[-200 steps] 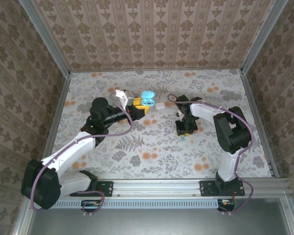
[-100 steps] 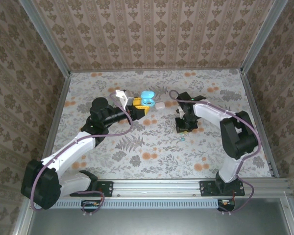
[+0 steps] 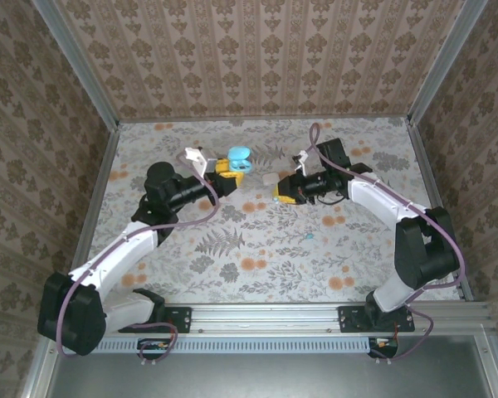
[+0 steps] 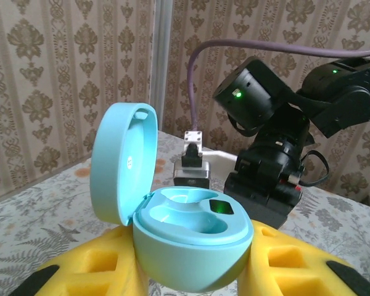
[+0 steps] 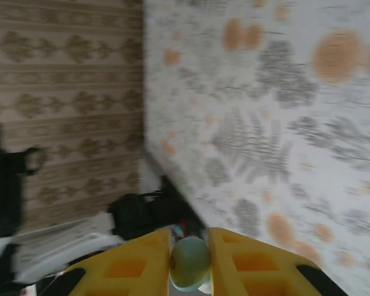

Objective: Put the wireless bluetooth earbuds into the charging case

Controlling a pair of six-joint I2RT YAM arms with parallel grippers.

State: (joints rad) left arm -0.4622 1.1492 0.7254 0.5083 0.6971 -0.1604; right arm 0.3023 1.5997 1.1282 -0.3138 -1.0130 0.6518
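The left gripper [image 3: 228,168] pinches one charging case [image 4: 191,246] between its yellow foam-like fingers [image 4: 98,271]. The case is a smooth, glossy, pale teal pebble. Its round lid [image 4: 120,163] stands open, and two moulded hollows show inside. Just to its right, one whitish pebble-shaped piece [image 3: 270,179] lies on the flower-printed table [image 3: 257,274]. Beside that piece, the right gripper [image 5: 190,237] is pressed onto one earbud [image 5: 190,265], a small, rounded, pale greenish piece wedged between its two yellow fingers. A second earbud [image 3: 310,236], a tiny teal speck, lies alone on the table nearer the arm bases, apart from both grippers.
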